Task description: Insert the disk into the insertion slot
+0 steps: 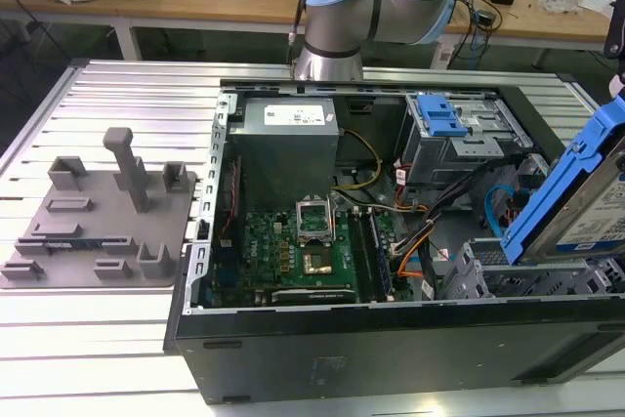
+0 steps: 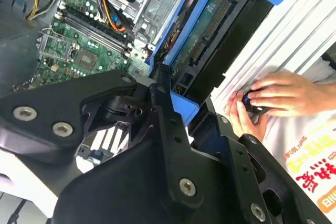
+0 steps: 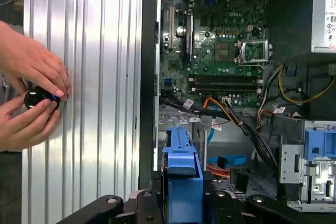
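The robot arm [image 1: 342,7] stands behind an open computer case [image 1: 391,358]. The case lies on a shiny metal surface [image 1: 88,339] with long ribs.

The end effector [image 3: 182,199] is pinching the disk [image 1: 576,192]. In both wrist views its black fingers [image 2: 160,90] press on the sides of the blue frame around the disk. In the exterior view the disk is up in the air at the exterior view's right end of the case. It is tilted, with its low end pointing down into the case.

The insertion slot [image 1: 508,280] is in the small grey cage with little holes in its sides. The cage sits just under the low end of the disk. The disk is not inside the slot. I cannot tell if it touches the cage.

Behind the cage is a bigger grey bay [image 1: 444,144] with a blue piece on top. A green motherboard [image 1: 303,241] lies in the middle of the case. A grey power supply box [image 1: 288,139] sits behind the motherboard. Orange, yellow and black wires [image 1: 410,241] run between the motherboard and the cage.

On the exterior view's left, a grey plastic plate [image 1: 98,222] with pegs and blocks lies on the surface, just beside the case.

In the first wrist view a person's two hands [image 3: 31,66] rest on the surface outside the case. They hold a small round black thing [image 3: 37,98] between the fingers.
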Robot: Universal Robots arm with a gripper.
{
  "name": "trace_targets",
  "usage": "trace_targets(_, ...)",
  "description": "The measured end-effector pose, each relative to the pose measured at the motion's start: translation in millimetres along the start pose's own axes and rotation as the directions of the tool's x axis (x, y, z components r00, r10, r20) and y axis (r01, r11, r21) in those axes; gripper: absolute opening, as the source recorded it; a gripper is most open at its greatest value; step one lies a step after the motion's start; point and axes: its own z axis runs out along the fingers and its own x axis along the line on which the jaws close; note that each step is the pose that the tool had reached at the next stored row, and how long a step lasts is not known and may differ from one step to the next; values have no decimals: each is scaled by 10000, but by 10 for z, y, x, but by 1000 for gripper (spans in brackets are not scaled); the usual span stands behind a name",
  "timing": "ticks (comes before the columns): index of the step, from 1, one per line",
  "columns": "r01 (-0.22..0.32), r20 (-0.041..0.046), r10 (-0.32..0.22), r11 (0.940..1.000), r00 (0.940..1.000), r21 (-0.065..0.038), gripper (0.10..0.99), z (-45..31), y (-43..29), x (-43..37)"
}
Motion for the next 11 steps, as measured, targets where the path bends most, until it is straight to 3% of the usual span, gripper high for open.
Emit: trace_targets(11,-361,-5,361,9993,9993,-2,369,27,-1,-122)
